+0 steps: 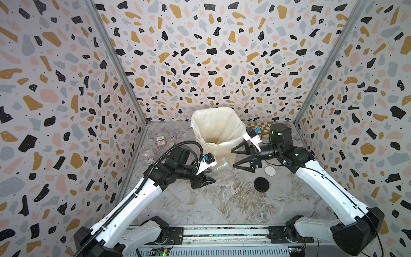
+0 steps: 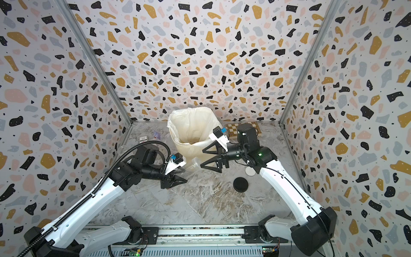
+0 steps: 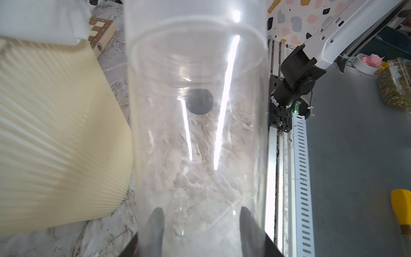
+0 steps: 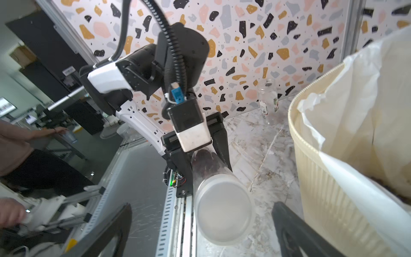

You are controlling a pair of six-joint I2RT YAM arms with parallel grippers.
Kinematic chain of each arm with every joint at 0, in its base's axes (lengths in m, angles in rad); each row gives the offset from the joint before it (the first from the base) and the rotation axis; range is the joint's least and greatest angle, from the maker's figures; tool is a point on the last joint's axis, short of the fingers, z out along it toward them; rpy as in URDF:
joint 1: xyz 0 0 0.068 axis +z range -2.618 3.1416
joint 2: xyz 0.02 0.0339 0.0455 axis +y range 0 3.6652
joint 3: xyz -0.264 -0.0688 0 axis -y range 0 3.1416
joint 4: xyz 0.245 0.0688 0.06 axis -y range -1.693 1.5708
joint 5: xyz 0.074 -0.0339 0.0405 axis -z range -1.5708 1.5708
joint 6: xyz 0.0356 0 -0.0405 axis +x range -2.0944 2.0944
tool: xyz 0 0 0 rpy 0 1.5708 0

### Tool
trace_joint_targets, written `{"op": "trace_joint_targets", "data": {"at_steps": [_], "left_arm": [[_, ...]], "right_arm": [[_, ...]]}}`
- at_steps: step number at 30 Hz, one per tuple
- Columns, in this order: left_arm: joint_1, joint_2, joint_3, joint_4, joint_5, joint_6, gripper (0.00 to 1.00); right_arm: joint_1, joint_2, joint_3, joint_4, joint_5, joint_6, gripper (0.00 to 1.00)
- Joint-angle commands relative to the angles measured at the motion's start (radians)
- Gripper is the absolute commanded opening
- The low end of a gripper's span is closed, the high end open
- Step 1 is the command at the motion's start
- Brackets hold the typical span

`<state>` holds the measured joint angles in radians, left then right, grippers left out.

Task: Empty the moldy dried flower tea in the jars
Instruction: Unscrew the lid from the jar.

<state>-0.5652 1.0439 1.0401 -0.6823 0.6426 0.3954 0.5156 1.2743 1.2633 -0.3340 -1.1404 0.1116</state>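
Nearest you, along the bottom edge in both top views, runs the slotted rail (image 1: 222,233) that carries both arm bases. Above it on the marble table (image 1: 222,207), right of centre, a black lid (image 1: 261,184) lies flat. A white lid (image 1: 270,170) lies flat just beyond it, and the two do not touch.

Left of centre, your left gripper (image 1: 212,175) is clamped on the base end of a clear jar (image 1: 221,166). The jar is tilted, with its other end pointing up and right toward the bin. In the right wrist view that end looks closed by a cloudy clear lid (image 4: 223,213). A dark reddish patch at the gripped end is your gripper showing through. In the left wrist view the jar's wall is see-through, with marble behind it.

Your right gripper (image 1: 232,158) has its jaws wide apart with nothing between them, and its tips are just beside the jar's lidded end.

Behind both, at centre, the cream ribbed bin (image 1: 226,153) stands upright, lined with a white bag (image 1: 222,120). A brownish patch (image 1: 212,139) lies deep in the bag, too blurred for you to call it tea.

At the table's left edge a labelled jar (image 1: 148,155) stands upright, unlidded, and looks clear all the way down. Farthest back, upper right of the table, lies a chessboard box (image 1: 259,127).
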Motion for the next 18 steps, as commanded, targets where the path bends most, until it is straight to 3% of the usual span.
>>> {"op": "trace_joint_targets", "data": {"at_steps": [1,4,18], "left_arm": [[0.002,-0.031,-0.012,0.059,-0.032,0.013,0.41],[0.002,-0.040,-0.017,0.069,-0.050,0.012,0.41],[0.002,-0.032,-0.023,0.074,-0.071,0.021,0.40]], "right_arm": [[0.007,0.013,0.008,0.026,0.017,0.228,0.99],[0.010,0.018,0.014,0.042,0.044,0.315,1.00],[0.123,0.117,0.127,-0.136,0.204,0.307,0.85]]}}
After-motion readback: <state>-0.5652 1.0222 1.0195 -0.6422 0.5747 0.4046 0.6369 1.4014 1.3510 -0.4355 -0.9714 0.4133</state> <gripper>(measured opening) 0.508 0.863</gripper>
